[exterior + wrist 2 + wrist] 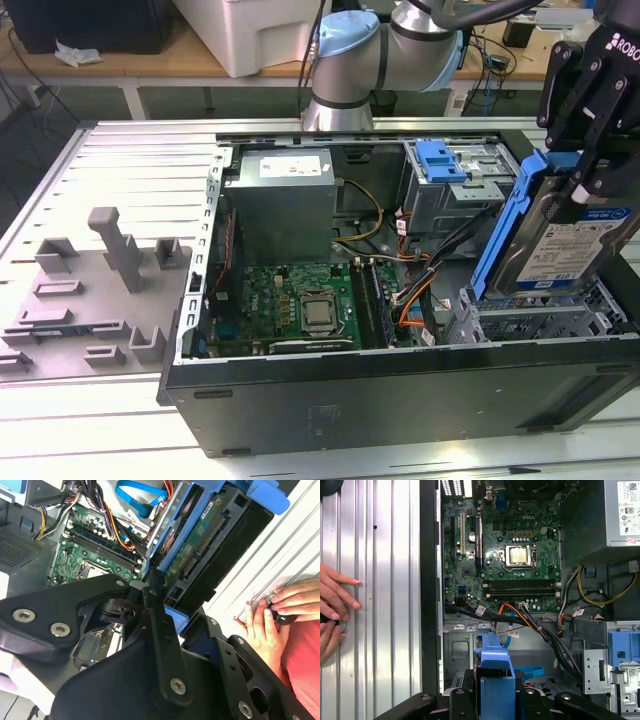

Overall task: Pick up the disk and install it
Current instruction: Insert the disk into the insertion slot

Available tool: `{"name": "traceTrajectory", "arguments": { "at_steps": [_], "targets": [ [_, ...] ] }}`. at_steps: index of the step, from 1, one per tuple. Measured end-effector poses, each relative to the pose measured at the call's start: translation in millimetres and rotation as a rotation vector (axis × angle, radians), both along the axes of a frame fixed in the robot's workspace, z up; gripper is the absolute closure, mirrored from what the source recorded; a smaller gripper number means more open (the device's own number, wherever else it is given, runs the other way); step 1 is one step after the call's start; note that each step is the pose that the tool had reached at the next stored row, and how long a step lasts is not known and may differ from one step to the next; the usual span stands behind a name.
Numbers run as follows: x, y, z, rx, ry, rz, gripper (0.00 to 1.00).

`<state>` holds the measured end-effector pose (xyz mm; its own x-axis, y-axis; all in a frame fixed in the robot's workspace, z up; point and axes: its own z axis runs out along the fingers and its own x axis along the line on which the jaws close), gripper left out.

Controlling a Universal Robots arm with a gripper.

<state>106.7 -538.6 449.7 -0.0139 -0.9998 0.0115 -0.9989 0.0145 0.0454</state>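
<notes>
The green motherboard point(290, 305) lies far aside from the black pincer point(585, 185), which is closed on the upper edge of the flat silver hard disk with a blue plastic frame point(575, 245); this hangs directly below it, long axis steeply tilted, lower end near the grey metal drive cage point(535, 322).

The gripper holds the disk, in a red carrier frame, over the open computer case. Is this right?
Not quite: the carrier frame is blue, not red, as the exterior view shows. The gripper does hold the disk over the open computer case.
</notes>
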Motion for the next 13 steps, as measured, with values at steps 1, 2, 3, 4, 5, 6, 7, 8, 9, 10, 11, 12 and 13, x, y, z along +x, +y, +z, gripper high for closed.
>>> {"name": "traceTrajectory", "arguments": {
  "at_steps": [1,2,3,4,5,6,7,8,9,10,11,12,13],
  "targets": [
    [0.0,0.0,-0.1,0.0,0.0,0.0,0.63],
    [0.0,0.0,-0.2,0.0001,0.0,0.0,0.63],
    [-0.1,0.0,-0.3,0.0001,0.0,0.001,0.63],
    [-0.3,0.0,-0.4,0.0001,0.0,0.001,0.63],
    [-0.5,0.0,-0.5,0.0002,0.0,0.001,0.63],
    [-1.0,0.0,-0.5,0.0002,0.0,0.002,0.63],
    [-1.3,0.0,-0.5,0.0001,0.0,0.003,0.63],
    [-1.5,0.0,-0.4,0.0,0.0,0.003,0.63],
    [-1.5,0.0,-0.4,0.0,0.0,0.003,0.63],
    [-1.6,0.0,-0.5,0.0,0.0,0.003,0.63],
    [-1.6,0.0,-0.5,0.0,0.0,0.003,0.63],
    [-1.6,0.0,-0.6,0.0001,0.0,0.003,0.63],
    [-1.6,0.0,-0.7,0.0002,0.0,0.003,0.63]
  ]
}}
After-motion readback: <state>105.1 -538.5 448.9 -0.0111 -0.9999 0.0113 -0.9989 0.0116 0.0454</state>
